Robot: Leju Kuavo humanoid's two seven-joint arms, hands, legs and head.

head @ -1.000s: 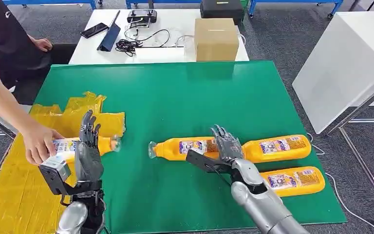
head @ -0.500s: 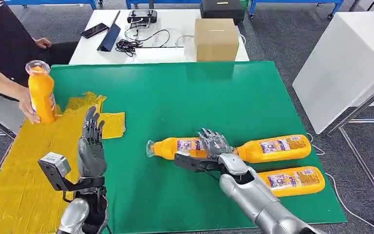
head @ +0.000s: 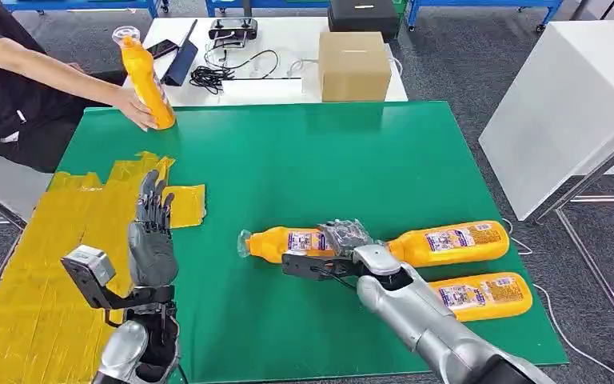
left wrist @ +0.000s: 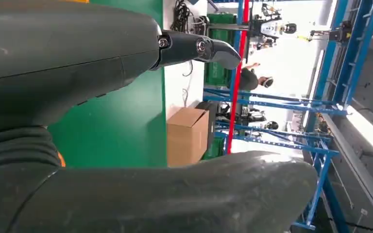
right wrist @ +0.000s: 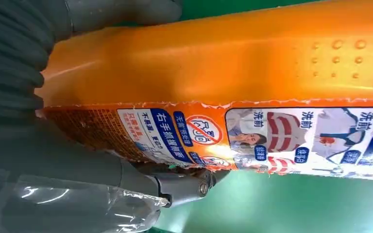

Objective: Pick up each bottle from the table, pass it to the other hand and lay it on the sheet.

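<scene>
The orange plastic bottle with a printed blue-and-white label [head: 296,242] lies on its side on the green counter [head: 304,160], near the middle and toward the near edge, its clear cap pointing left. The right hand [head: 344,238] is draped over its body, fingers curled down around it; the right wrist view shows the thumb and a dark finger pressed against the orange side and label [right wrist: 272,131], so the hand grips it while it rests on the green surface. The hand covers the bottle's midsection, and I cannot tell where its base ends.

Just right of it a second orange bottle [head: 452,242] lies end to end, and a third orange bottle [head: 484,294] lies nearer, partly behind the silver right arm.

The left hand [head: 150,240] stands upright over the near left part of the counter, fingers straight and apart, holding nothing. Beside it the crinkled yellow sheet [head: 40,264] spreads over the left side and runs off the picture's edge.

At the far left corner a person's hand [head: 137,108] holds a fourth orange bottle [head: 145,76] upright, tilted a little. Beyond stand a brown cardboard box [head: 354,64] and a tangle of black cables [head: 232,68] on a white table [head: 288,84].
</scene>
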